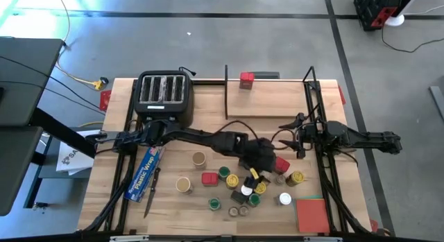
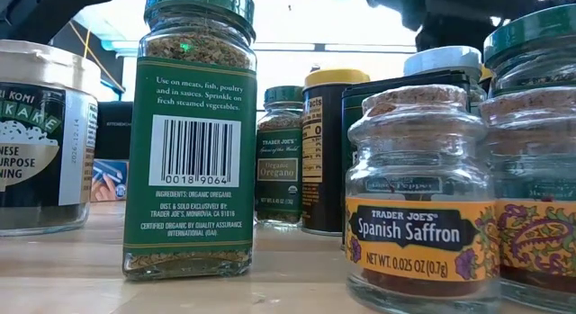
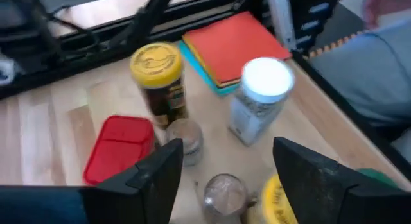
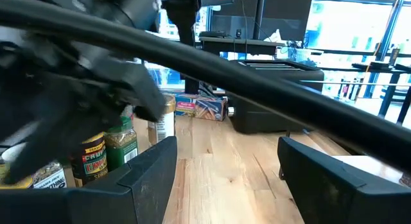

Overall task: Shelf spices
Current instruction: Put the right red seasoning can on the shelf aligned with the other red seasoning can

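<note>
Butcher-block table (image 1: 208, 127) holds clustered spices; left gripper (image 3: 225, 176) hovers spread over a cork-topped jar (image 3: 223, 192) just beneath: light, rigid, slick glass, so pinch its body. Right gripper (image 1: 295, 136) waits spread.

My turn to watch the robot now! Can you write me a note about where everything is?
Left gripper: fingers open, empty, over the spice cluster near a red tin, yellow-lidded jar and white-lidded jar.
Right gripper: open, empty, waiting beside the shelf's right end.
Done: one red tin sits on the shelf.
Left: all the other spices, standing at the table's front.
</note>
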Action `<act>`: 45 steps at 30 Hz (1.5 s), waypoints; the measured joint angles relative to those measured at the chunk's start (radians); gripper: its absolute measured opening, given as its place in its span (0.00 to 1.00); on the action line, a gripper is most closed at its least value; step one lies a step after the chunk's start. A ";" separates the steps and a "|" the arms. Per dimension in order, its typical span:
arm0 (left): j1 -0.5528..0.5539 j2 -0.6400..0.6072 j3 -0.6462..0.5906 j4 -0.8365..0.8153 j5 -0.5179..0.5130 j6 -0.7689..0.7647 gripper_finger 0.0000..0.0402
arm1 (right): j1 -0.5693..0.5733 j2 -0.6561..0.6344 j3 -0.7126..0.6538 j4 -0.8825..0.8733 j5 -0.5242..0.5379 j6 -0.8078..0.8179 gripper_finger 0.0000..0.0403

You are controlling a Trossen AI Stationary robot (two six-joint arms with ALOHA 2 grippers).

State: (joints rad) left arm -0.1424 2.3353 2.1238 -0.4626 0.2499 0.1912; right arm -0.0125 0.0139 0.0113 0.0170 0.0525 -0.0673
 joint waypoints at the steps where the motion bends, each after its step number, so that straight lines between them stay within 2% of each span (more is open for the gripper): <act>1: 0.000 -0.025 -0.048 0.041 0.000 -0.012 0.55 | 0.000 0.000 0.000 0.000 0.000 0.000 0.66; 4: 0.000 -0.138 -0.226 0.198 -0.041 -0.037 0.49 | 0.000 0.000 0.000 0.000 0.000 0.000 0.66; 10: -0.012 -0.415 -0.638 0.583 -0.248 -0.050 0.41 | 0.000 0.000 0.000 0.007 0.000 -0.041 0.66; 14: -0.007 -0.526 -0.826 0.816 -0.301 -0.060 0.40 | 0.000 0.000 0.000 0.016 0.000 -0.049 0.66; 15: -0.004 -0.536 -0.858 0.850 -0.300 -0.070 0.40 | 0.000 0.000 0.000 0.042 -0.001 -0.028 0.66; 18: 0.006 -0.543 -0.922 0.906 -0.300 -0.103 0.40 | 0.001 -0.001 0.000 0.165 -0.027 0.201 0.66; 21: 0.012 -0.545 -0.941 0.914 -0.300 -0.112 0.40 | -0.003 0.004 0.000 0.349 -0.040 0.297 0.66; 24: 0.014 -0.546 -0.955 0.931 -0.314 -0.111 0.40 | -0.002 0.013 0.015 0.517 -0.166 0.325 0.66; 26: 0.014 -0.545 -0.961 0.932 -0.336 -0.108 0.40 | 0.001 0.029 0.070 0.511 -0.289 0.292 0.66; 27: 0.014 -0.549 -0.961 0.926 -0.351 -0.099 0.40 | 0.007 0.045 0.115 0.468 -0.329 0.291 0.66; 29: 0.013 -0.558 -0.961 0.910 -0.385 -0.076 0.40 | 0.018 0.098 0.229 0.292 -0.328 0.302 0.66; 33: 0.009 -0.601 -0.960 0.818 -0.466 -0.042 0.40 | 0.051 0.319 0.488 -0.245 -0.153 0.312 0.66; 35: 0.009 -0.627 -0.960 0.747 -0.517 -0.042 0.40 | 0.067 0.452 0.591 -0.431 -0.082 0.348 0.66; 37: 0.003 -0.655 -0.960 0.663 -0.577 -0.056 0.40 | 0.082 0.578 0.673 -0.573 -0.064 0.394 0.66; 41: -0.031 -0.719 -0.983 0.559 -0.716 -0.063 0.40 | 0.119 0.780 0.743 -0.683 -0.162 0.590 0.66; 45: -0.082 -0.792 -1.047 0.551 -0.851 -0.058 0.40 | 0.150 0.918 0.755 -0.646 -0.417 0.622 0.66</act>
State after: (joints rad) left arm -0.2241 1.5434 1.0770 0.0884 -0.6016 0.1327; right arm 0.1372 0.9321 0.7658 -0.6288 -0.3648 0.5542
